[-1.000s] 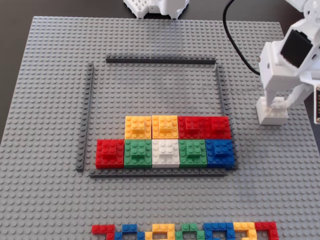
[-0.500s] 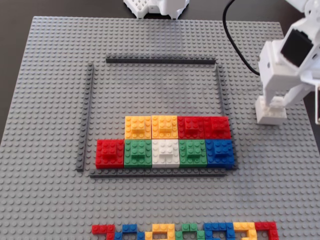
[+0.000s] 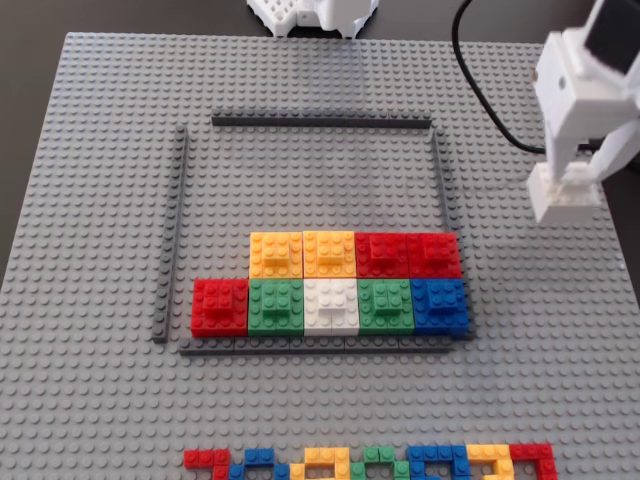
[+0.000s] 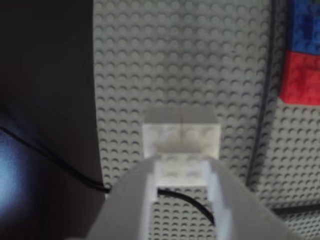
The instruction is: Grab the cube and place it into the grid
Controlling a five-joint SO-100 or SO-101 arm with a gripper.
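My white gripper (image 3: 568, 188) hangs at the right side of the grey baseplate (image 3: 100, 150), outside the grid's right rail (image 3: 441, 172). It is shut on a white cube (image 3: 564, 200), held a little above the plate. In the wrist view the white cube (image 4: 181, 135) sits between my two fingers (image 4: 150, 200), gripper (image 4: 181, 167). The grid is a dark grey frame holding two rows of coloured cubes: yellow (image 3: 276, 253), yellow, red, red above; red (image 3: 219, 305), green, white, green, blue (image 3: 439, 303) below.
A row of loose coloured bricks (image 3: 370, 462) lies along the bottom edge. The arm's white base (image 3: 312, 14) stands at the top. A black cable (image 3: 490, 90) runs down the upper right. Red and blue grid cubes (image 4: 302, 75) show at the wrist view's right edge.
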